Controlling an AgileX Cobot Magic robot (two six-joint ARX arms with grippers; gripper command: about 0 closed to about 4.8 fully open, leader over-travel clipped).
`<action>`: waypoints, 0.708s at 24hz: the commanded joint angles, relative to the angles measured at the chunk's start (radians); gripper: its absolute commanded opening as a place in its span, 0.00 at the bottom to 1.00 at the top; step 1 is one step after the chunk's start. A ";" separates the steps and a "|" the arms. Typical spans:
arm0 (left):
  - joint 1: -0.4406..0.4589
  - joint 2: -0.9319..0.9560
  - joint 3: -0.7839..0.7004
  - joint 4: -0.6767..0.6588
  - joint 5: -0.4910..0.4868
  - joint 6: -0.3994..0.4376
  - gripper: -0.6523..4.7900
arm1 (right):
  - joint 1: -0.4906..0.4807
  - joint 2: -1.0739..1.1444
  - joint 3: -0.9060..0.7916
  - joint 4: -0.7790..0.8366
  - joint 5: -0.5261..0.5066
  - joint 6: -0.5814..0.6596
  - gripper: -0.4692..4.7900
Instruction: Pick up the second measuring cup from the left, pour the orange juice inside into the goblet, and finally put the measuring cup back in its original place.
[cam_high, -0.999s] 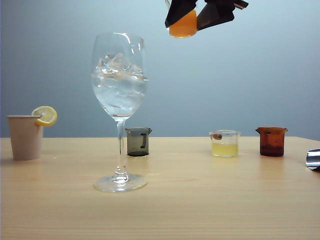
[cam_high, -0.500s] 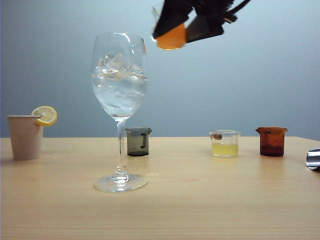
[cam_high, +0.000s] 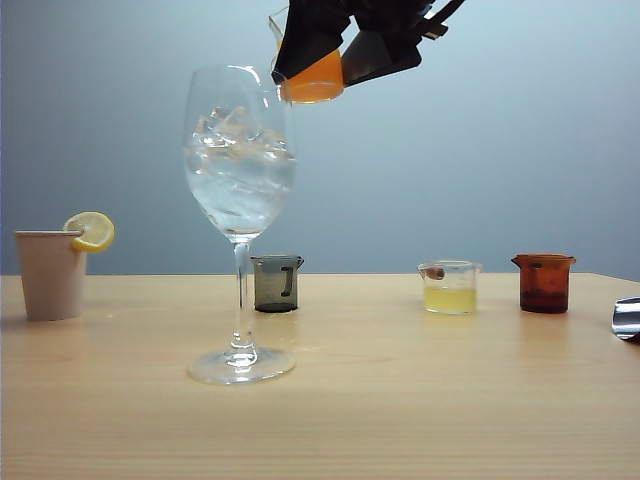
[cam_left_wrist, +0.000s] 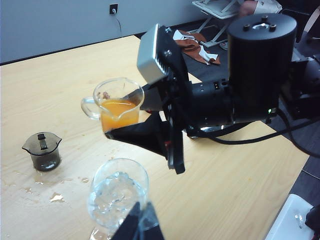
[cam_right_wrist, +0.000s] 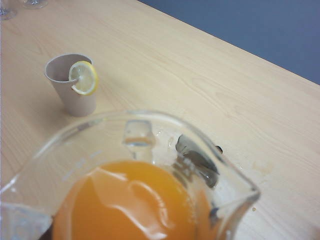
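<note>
My right gripper (cam_high: 335, 60) is shut on the measuring cup (cam_high: 300, 70), a small clear beaker holding orange juice (cam_high: 315, 85). It hangs high in the exterior view, just right of the goblet's rim, tipped with its lip toward the goblet (cam_high: 240, 180). The goblet is a tall stemmed glass with ice and clear liquid. In the left wrist view the measuring cup (cam_left_wrist: 117, 102) hangs above and beyond the goblet (cam_left_wrist: 118, 195). My left gripper (cam_left_wrist: 142, 222) is shut, its dark tips well above the goblet. Juice (cam_right_wrist: 130, 205) shows in the lower part of the right wrist view.
A beige paper cup with a lemon slice (cam_high: 52, 272) stands at the far left. Behind the goblet is a smoky grey cup (cam_high: 276, 283). To the right are a clear cup of pale yellow liquid (cam_high: 449, 287) and a brown cup (cam_high: 544, 282). Drops wet the table (cam_left_wrist: 55, 197).
My right gripper has carried the measuring cup leftward and slightly down, from right of the goblet to just beside its rim. The goblet and the other cups have not moved.
</note>
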 joint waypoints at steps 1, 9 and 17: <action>-0.001 -0.002 0.007 0.008 0.014 0.001 0.11 | 0.005 0.000 0.005 0.047 0.002 -0.053 0.34; -0.001 -0.003 0.007 0.008 0.025 0.003 0.11 | 0.010 0.001 0.005 0.047 0.005 -0.118 0.34; -0.001 0.001 0.007 -0.109 -0.051 0.065 0.11 | 0.026 0.001 0.005 0.048 0.000 -0.187 0.34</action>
